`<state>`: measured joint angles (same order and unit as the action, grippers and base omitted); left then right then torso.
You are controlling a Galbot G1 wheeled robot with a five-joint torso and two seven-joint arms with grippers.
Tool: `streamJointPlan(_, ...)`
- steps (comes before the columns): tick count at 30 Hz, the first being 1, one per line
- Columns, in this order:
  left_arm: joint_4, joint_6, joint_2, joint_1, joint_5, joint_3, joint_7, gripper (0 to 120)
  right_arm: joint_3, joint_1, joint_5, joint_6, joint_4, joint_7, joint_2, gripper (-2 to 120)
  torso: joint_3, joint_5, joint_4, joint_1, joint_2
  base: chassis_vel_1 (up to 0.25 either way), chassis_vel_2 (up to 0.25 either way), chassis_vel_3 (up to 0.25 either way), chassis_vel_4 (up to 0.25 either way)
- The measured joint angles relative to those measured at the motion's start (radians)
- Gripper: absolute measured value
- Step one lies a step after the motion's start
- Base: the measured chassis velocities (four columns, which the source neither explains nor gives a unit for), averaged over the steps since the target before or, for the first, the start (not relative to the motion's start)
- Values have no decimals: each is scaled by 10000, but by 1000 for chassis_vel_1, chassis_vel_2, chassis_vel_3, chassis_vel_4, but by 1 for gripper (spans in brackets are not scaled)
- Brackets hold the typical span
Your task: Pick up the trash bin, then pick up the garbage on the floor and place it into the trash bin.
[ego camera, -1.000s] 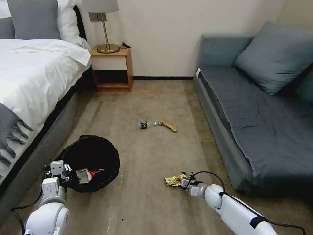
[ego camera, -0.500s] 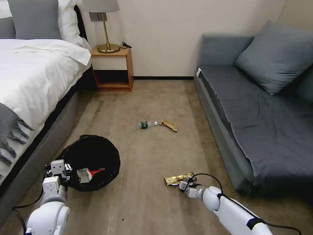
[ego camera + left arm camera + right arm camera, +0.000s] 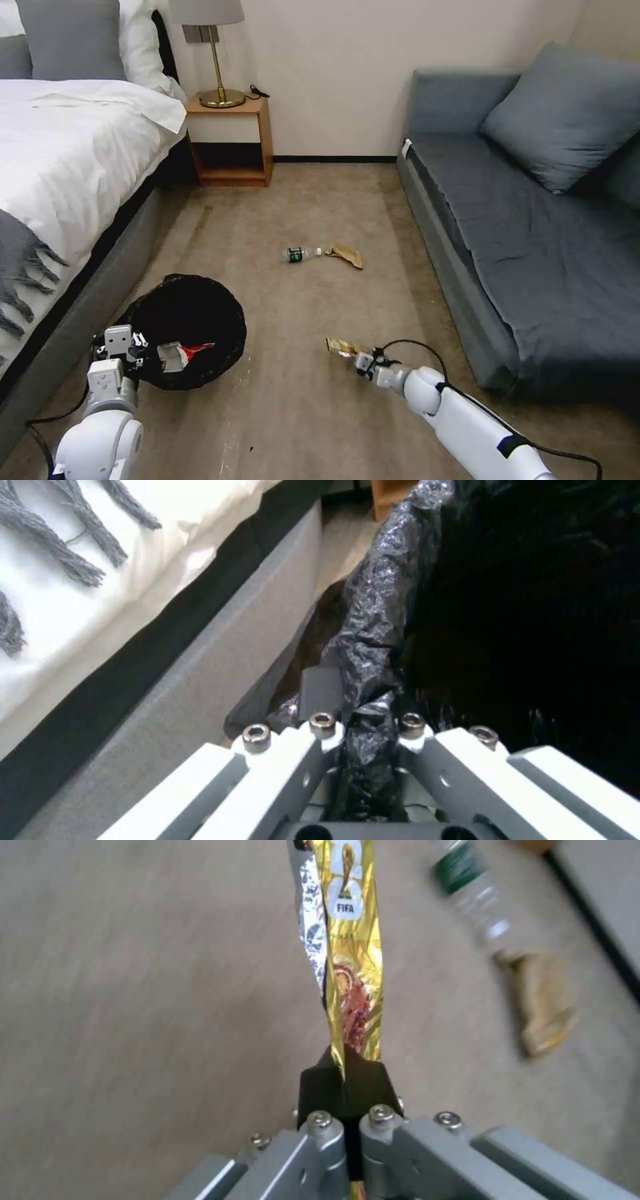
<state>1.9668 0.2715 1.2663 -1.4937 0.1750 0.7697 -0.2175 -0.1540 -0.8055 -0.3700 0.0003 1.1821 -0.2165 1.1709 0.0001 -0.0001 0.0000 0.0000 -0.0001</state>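
Note:
The trash bin (image 3: 190, 313), round with a crinkled black liner, hangs low beside the bed at the lower left; a red-and-white wrapper (image 3: 180, 355) lies inside it. My left gripper (image 3: 123, 343) is shut on the bin's rim (image 3: 363, 680), the liner pinched between its pads. My right gripper (image 3: 360, 360) is shut on a yellow-brown snack packet (image 3: 341, 347), lifted off the carpet; the gold packet (image 3: 350, 955) sticks out from the closed pads. A small clear bottle with a green label (image 3: 301, 254) and a tan paper scrap (image 3: 345, 255) lie on the carpet farther ahead.
A bed with white covers (image 3: 60, 167) runs along the left, its grey base (image 3: 220, 680) close to the bin. A grey sofa (image 3: 527, 240) stands on the right. A wooden nightstand (image 3: 230, 143) with a lamp is at the back wall. Open carpet (image 3: 300, 413) lies between.
My right gripper has closed on the snack packet, lifted it off the floor and carried it left toward the bin. The left arm and bin have hardly moved.

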Motion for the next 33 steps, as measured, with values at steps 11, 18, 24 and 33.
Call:
streamJointPlan(11,52,-23,29,94,-208,-147,127,0,-657,301,4264,-904,3737,1272,-56,0,-1,0,-1,0,0,0,0,0,0)
streamJointPlan(18,-67,-182,94,100,-336,-146,245,0,-1513,824,7421,702,5281,1738,682,0,-1,0,4,0,0,0,0,0,0)
streamJointPlan(24,-152,-260,359,103,-462,-311,276,0,-2240,771,10142,621,6552,507,733,0,-1,0,-1,0,1,0,0,0,0)
streamJointPlan(33,-38,-259,486,118,-470,-431,312,0,-2982,1126,10055,760,5319,214,1367,0,-1,1,1,0,1,0,0,0,0)
